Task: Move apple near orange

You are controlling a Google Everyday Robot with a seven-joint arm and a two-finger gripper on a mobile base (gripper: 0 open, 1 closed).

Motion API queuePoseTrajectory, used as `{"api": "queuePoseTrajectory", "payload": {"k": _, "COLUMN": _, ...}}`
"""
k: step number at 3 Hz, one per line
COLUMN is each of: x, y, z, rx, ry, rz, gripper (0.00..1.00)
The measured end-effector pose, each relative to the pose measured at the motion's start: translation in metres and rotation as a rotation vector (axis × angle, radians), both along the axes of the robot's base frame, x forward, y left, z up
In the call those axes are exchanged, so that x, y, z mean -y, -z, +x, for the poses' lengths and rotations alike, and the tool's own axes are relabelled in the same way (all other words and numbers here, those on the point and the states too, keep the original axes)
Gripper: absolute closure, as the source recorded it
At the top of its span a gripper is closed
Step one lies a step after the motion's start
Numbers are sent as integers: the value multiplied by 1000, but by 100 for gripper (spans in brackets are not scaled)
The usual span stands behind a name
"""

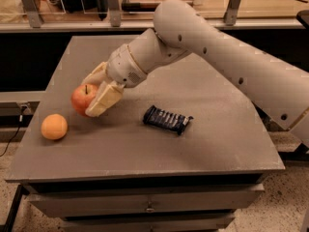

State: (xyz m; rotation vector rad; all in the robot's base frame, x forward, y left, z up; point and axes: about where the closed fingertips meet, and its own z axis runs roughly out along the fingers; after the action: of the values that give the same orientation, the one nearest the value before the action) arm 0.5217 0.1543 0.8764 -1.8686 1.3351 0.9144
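The red apple [82, 97] with a dark stem is held between the cream fingers [104, 99] of my gripper [91, 94], low over the left part of the grey table [203, 144]. The gripper is shut on the apple. The plain light-orange orange [54, 126] lies on the table near the left edge, a short way down and left of the apple, apart from it. The white arm reaches in from the right.
A dark blue ribbed snack packet [167, 119] lies near the table's middle, right of the gripper. The table's left edge runs close to the orange. Drawers sit under the tabletop. A rail with metal posts runs behind the table.
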Motion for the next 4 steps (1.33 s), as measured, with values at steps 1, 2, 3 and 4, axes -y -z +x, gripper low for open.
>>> {"api": "queuePoseTrajectory", "payload": {"k": 1, "x": -4, "y": 8, "z": -5, "rx": -13, "ry": -21, "rz": -5, "gripper": 89}}
{"api": "queuePoseTrajectory", "payload": {"k": 2, "x": -5, "y": 8, "z": -6, "rx": -14, "ry": -25, "rz": -5, "gripper": 66}}
{"api": "queuePoseTrajectory", "payload": {"k": 3, "x": -7, "y": 9, "z": -7, "rx": -15, "ry": -30, "rz": -5, "gripper": 43}}
{"api": "queuePoseTrajectory", "payload": {"k": 4, "x": -9, "y": 9, "z": -8, "rx": -16, "ry": -33, "rz": -6, "gripper": 20}}
